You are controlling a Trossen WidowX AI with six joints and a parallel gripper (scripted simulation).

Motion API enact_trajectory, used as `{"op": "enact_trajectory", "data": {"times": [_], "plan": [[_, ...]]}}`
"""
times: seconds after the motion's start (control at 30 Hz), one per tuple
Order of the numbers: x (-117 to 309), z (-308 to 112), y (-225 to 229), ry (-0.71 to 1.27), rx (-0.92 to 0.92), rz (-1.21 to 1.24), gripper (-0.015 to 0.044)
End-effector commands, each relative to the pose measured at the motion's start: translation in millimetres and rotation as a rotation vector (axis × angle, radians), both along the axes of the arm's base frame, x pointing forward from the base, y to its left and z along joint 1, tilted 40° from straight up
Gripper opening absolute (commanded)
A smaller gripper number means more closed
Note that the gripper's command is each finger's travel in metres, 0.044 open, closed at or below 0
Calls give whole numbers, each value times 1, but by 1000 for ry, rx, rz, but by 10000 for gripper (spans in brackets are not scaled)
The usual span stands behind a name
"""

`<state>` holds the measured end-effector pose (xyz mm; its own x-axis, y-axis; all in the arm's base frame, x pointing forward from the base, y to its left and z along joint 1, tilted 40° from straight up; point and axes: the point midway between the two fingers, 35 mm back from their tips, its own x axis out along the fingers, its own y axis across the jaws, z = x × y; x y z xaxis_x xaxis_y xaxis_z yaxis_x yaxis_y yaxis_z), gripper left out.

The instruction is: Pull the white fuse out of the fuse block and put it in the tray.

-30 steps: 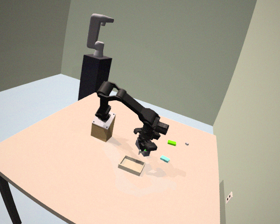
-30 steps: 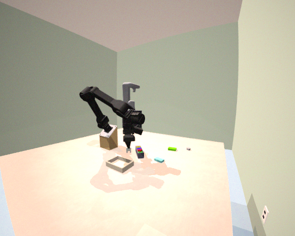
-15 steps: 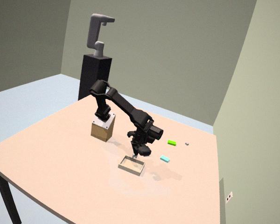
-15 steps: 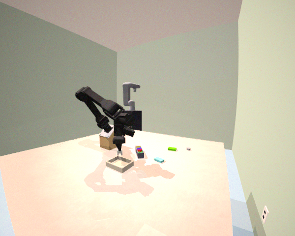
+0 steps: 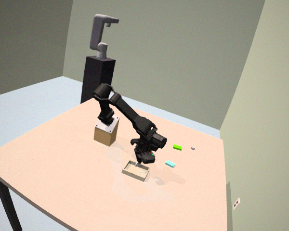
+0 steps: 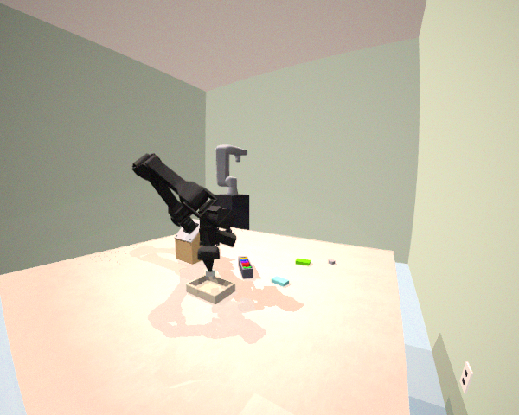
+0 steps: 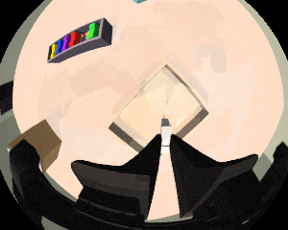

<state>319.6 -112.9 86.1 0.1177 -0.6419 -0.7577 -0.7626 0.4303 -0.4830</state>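
Observation:
My gripper (image 5: 138,162) (image 6: 209,271) (image 7: 165,138) points down and is shut on the white fuse (image 5: 137,164) (image 6: 209,275) (image 7: 166,130), which has a grey lower end. The fuse hangs upright, low over the tray (image 5: 133,175) (image 6: 200,295) (image 7: 184,85), near one of its inner corners in the wrist view. I cannot tell whether its end is below the rim. The dark fuse block (image 6: 247,274) (image 7: 108,34) stands apart from the tray, holding yellow, blue, purple, red and green fuses, with a gap between red and green. In the top view the gripper hides most of it.
A cyan block (image 5: 170,163) (image 6: 279,281) lies beyond the fuse block from the arm base. A green block (image 5: 177,147) (image 6: 303,261) and a small grey piece (image 5: 192,148) (image 6: 331,261) lie farther off. The arm stands on a wooden box (image 5: 104,136) (image 6: 187,251).

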Motion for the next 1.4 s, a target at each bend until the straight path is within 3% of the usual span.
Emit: {"op": "enact_trajectory", "data": {"times": [0.0,0.43,0.87,1.0,1.37], "plan": [[-2,-9,-5,13,4,0,0],[-1,-17,-12,13,3,1,0],[0,-12,-9,6,-1,-2,330],[-5,13,14,13,5,1,330],[-6,11,13,17,9,4,330]]}}
